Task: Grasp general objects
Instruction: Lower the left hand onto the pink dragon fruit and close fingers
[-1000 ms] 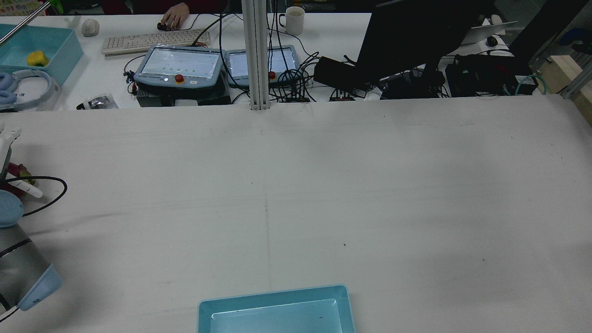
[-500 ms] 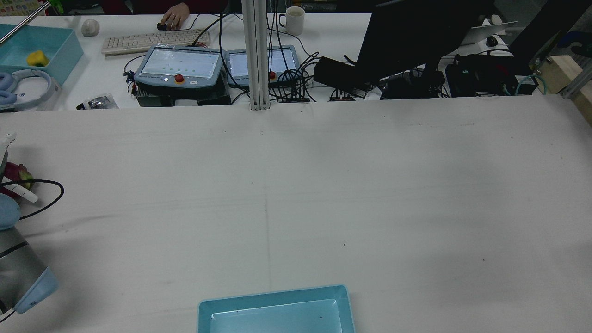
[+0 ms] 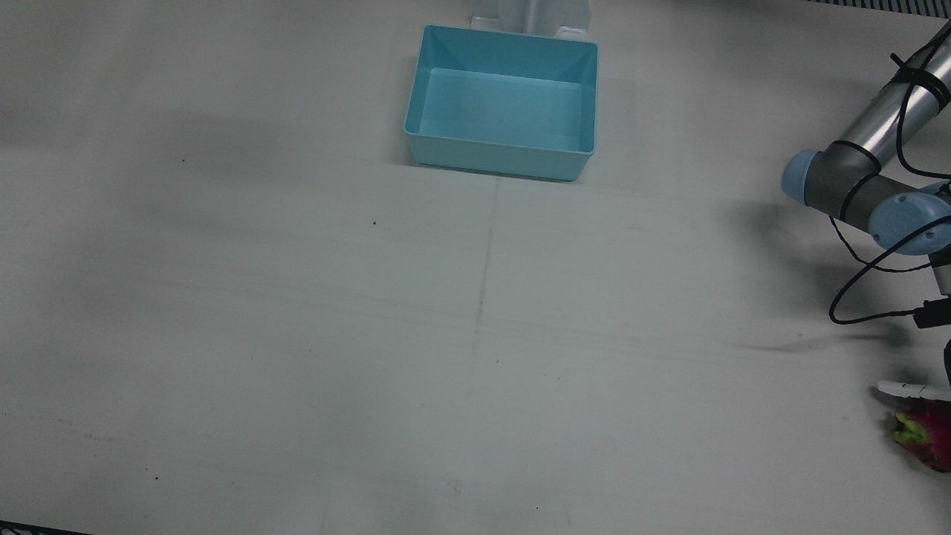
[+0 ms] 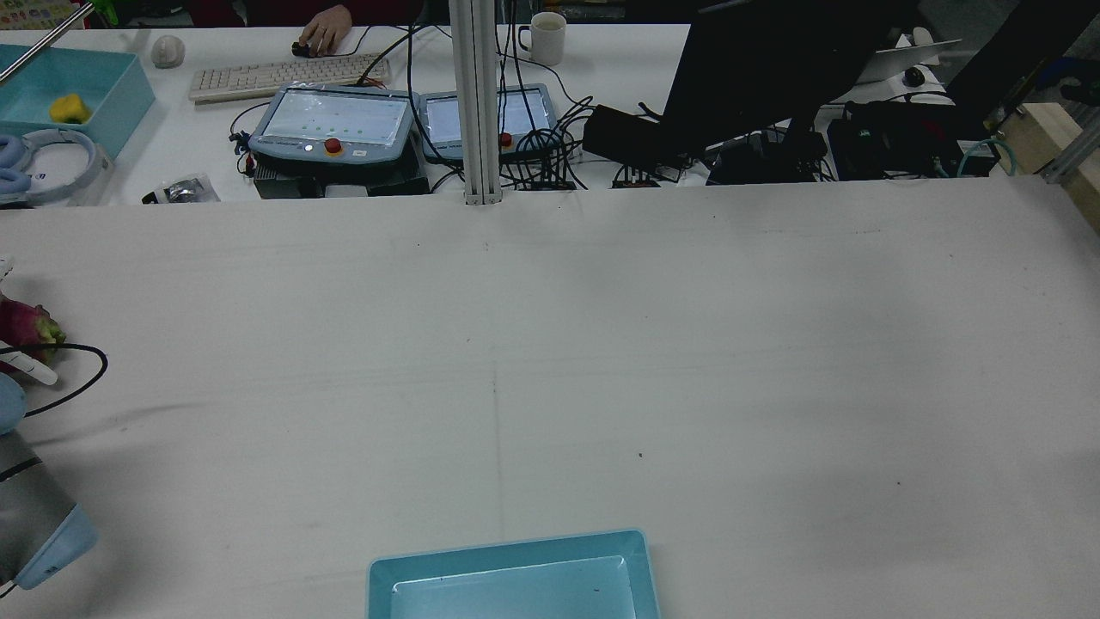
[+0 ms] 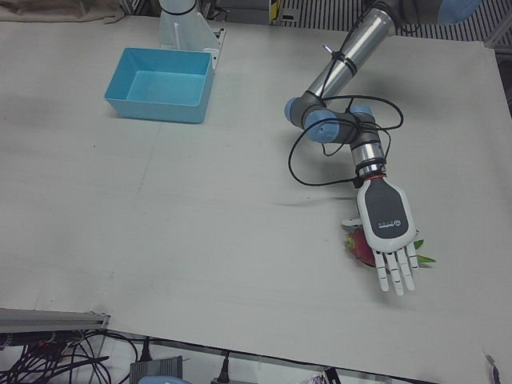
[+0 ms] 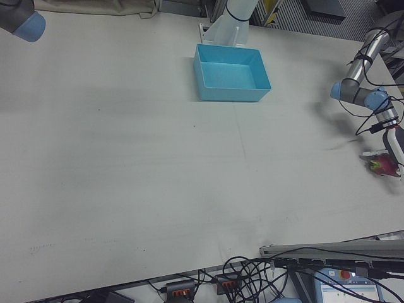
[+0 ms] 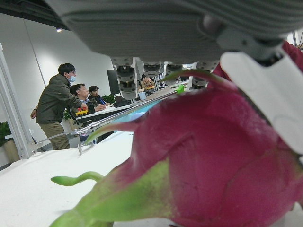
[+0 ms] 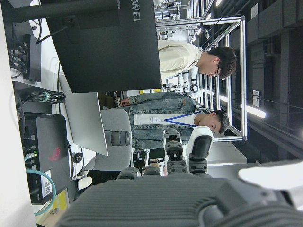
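A pink dragon fruit [image 5: 358, 247] with green tips lies on the white table near the robot's left edge. It also shows in the front view [image 3: 925, 441], the rear view [image 4: 23, 324] and the right-front view [image 6: 382, 165], and it fills the left hand view [image 7: 213, 161]. My left hand [image 5: 388, 232] lies flat, palm down, just over the fruit with its fingers [image 7: 127, 78] stretched out and apart, holding nothing. My right hand [image 8: 182, 156] shows only in its own view, fingers extended and empty, facing the desks beyond the table.
An empty light-blue bin [image 3: 501, 160] stands at the table's robot-side edge, in the middle; it also shows in the left-front view [image 5: 156, 110]. A black cable [image 3: 862, 290] hangs off the left arm. Desks with teach pendants [image 4: 335, 120] lie beyond the far edge.
My left arm has slid toward the left edge of the rear view, almost out of it. More of the dragon fruit shows there now.
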`<state>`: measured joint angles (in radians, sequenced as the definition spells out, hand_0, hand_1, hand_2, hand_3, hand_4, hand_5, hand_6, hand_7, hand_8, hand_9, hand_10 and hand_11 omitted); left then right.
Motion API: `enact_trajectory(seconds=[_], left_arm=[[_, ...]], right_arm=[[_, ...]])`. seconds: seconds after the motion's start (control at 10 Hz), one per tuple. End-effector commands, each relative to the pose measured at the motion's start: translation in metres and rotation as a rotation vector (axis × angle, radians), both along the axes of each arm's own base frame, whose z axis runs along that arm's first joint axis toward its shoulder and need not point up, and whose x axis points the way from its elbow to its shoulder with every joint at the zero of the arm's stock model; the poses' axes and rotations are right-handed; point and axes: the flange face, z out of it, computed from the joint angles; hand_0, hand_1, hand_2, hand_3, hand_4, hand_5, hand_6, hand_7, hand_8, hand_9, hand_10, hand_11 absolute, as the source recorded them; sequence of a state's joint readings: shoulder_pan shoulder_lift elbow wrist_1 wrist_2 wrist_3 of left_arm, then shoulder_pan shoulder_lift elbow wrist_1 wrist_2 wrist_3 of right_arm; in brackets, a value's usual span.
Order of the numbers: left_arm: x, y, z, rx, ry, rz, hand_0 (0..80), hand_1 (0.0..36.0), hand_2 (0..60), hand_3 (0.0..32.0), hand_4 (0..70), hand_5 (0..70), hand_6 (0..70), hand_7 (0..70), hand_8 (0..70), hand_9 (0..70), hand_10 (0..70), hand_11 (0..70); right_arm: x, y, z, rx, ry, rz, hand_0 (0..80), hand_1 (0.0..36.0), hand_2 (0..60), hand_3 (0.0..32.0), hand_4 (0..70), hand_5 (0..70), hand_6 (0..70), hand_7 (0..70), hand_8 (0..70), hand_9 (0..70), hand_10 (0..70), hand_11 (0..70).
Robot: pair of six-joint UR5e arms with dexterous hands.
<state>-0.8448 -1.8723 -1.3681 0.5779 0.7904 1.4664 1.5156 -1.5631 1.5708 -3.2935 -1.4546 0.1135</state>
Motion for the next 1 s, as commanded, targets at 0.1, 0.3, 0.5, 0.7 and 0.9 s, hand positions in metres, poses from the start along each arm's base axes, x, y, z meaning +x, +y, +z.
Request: enact_trajectory(seconds=[0.1,0.3,0.5,0.7,0.9], left_arm=[[-0.001,-0.002,0.001,0.015,0.013,-0.006,55.2,21.4,8.2,0.0,12.2,10.5,4.3,13.7,6.1,1.3,7.2,12.2],[-0.004,0.000,0.006,0.019,0.017,-0.009,49.9,24.3,47.0,0.0,38.9,24.4,3.1,16.4,6.5,1.8,7.2,11.4],[-0.006,0.004,0.013,0.021,0.018,-0.007,46.9,21.8,60.0,0.0,59.2,52.0,7.6,27.2,11.7,4.0,8.9,12.9],[-0.007,0.005,0.016,0.022,0.017,-0.007,44.1,20.8,60.0,0.0,67.2,53.7,10.4,32.4,14.6,6.2,10.0,14.2],[-0.007,0.005,0.014,0.022,0.025,-0.008,43.7,22.1,60.0,0.0,70.0,54.2,11.9,34.2,16.8,9.1,11.2,15.8]], right_arm=[[0.000,0.000,0.000,0.000,0.000,0.000,0.0,0.0,0.0,0.0,0.0,0.0,0.0,0.0,0.0,0.0,0.0,0.0],[0.000,0.000,0.000,0.000,0.000,-0.001,0.0,0.0,0.0,0.0,0.0,0.0,0.0,0.0,0.0,0.0,0.0,0.0],[0.000,0.000,0.000,0.000,0.000,-0.001,0.0,0.0,0.0,0.0,0.0,0.0,0.0,0.0,0.0,0.0,0.0,0.0],[0.000,0.000,0.000,0.000,0.000,0.000,0.0,0.0,0.0,0.0,0.0,0.0,0.0,0.0,0.0,0.0,0.0,0.0],[0.000,0.000,0.000,0.000,0.000,0.000,0.0,0.0,0.0,0.0,0.0,0.0,0.0,0.0,0.0,0.0,0.0,0.0]])
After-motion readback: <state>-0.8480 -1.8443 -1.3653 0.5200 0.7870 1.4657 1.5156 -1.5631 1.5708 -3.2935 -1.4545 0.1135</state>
